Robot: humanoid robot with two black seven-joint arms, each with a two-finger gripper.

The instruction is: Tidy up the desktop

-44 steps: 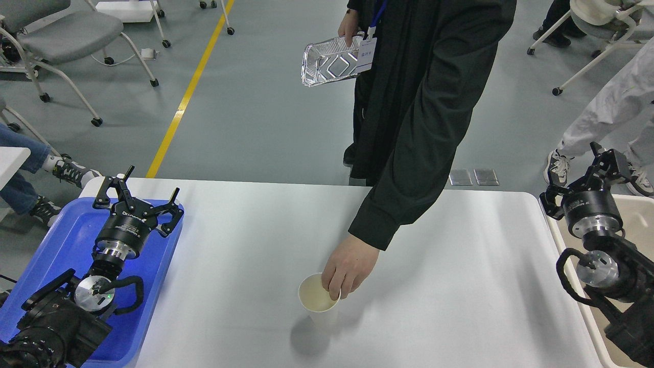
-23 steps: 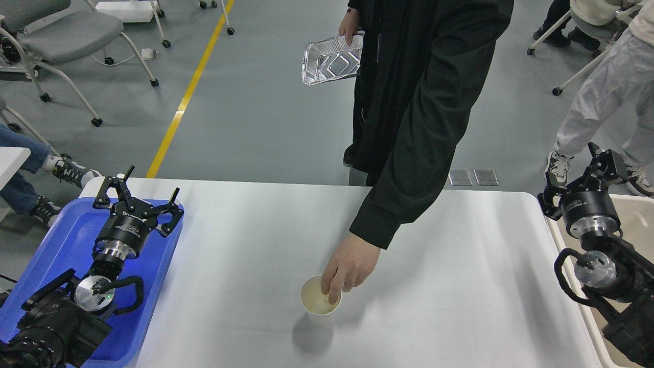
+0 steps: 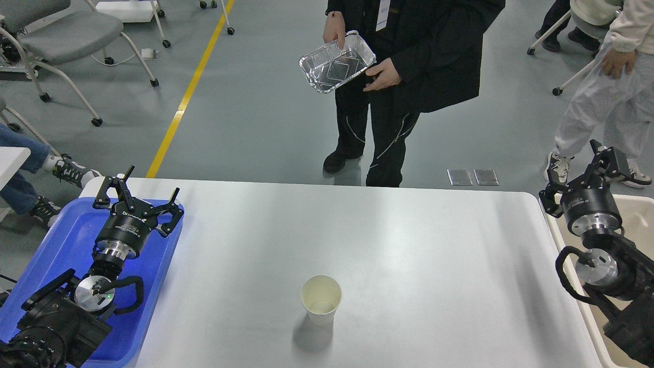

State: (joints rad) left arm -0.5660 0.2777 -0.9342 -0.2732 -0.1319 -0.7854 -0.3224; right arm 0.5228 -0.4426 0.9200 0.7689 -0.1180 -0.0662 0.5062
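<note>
The desk (image 3: 409, 245) fills the frame's lower centre, between left gripper (image 3: 138, 197), jaws released, and right gripper (image 3: 587, 168), jaws open. A paper cup (image 3: 320, 300) stands lower centre.

You've got a blue tray (image 3: 61, 240) far left, a beige bin (image 3: 636, 214) far right, and beyond the table a person in black (image 3: 409, 61) holding a foil tray (image 3: 337, 61).

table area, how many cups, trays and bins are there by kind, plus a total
paper cup: 1
blue tray: 1
foil tray: 1, held by the person, not on the table
beige bin: 1
total: 4
</note>
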